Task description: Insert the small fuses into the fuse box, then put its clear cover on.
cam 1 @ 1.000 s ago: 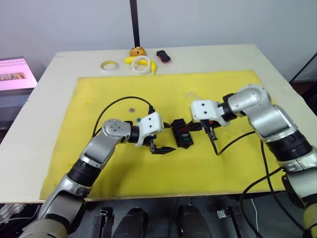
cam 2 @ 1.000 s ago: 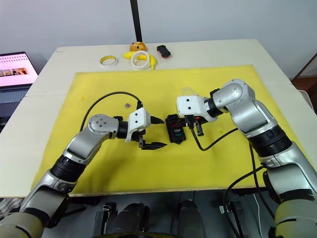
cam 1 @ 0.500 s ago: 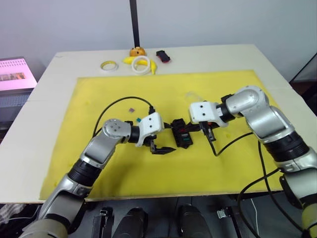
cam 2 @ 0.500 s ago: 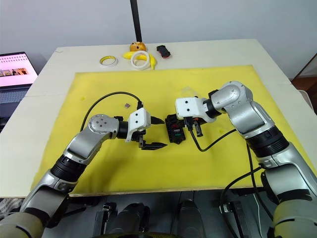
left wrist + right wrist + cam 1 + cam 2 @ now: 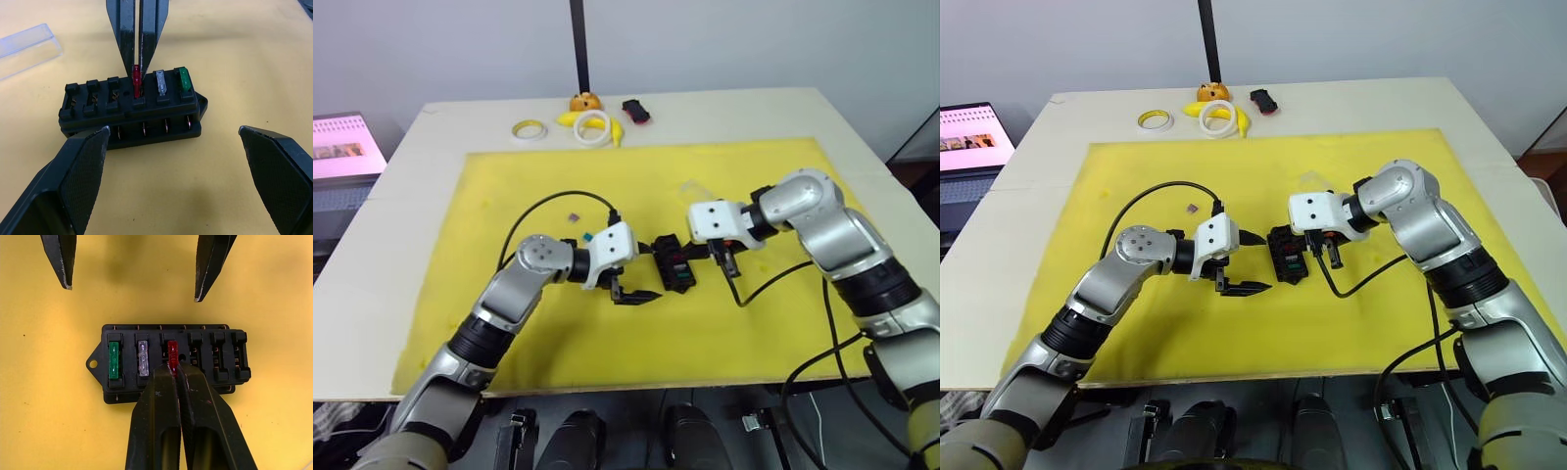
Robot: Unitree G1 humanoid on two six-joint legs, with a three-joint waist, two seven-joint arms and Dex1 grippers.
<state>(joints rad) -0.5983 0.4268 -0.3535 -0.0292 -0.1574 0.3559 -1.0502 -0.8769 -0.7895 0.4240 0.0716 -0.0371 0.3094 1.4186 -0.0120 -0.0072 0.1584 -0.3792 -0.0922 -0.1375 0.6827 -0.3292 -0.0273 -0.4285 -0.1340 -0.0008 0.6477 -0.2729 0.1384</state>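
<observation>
Three fuses in fuse box (image 5: 168,363) slots: green fuse (image 5: 113,360), grey fuse (image 5: 143,351), red fuse (image 5: 172,352). Box sits mid yellow mat (image 5: 509,176), between both arms. Right gripper (image 5: 173,371) pinched closed on red fuse, likely pressing it home. Left gripper (image 5: 173,134) spread wide, empty, flanking box, apparently ready to brace it. Three slots empty. Clear cover (image 5: 27,46) lies beyond box. Loose purple fuse (image 5: 573,215) and blue fuse (image 5: 588,237) wait on mat near left arm.
</observation>
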